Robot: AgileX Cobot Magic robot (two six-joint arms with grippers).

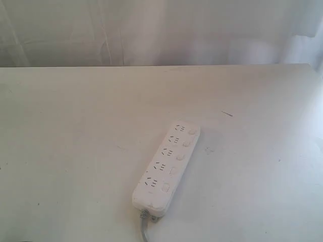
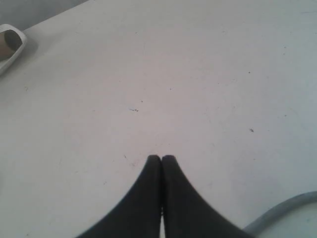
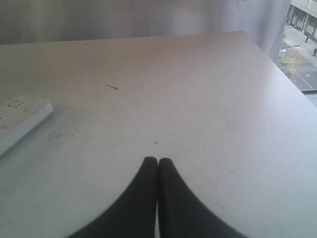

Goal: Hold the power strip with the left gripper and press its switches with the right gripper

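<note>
Power strip (image 1: pixel 166 166) flat on the white table (image 1: pixel 70 131), right of centre
Left gripper (image 2: pixel 161 158) and right gripper (image 3: pixel 157 160) hover over bare table, clear of it — fingers pressed together, holding nothing.

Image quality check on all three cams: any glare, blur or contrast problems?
Exterior view: hazy and washed out, the white power strip barely separates from the white table, its switches faint. Left wrist view: even light, the shut left gripper soft-edged up close. Right wrist view: dimmer, bright window in one corner, right gripper likewise blurred.
</note>
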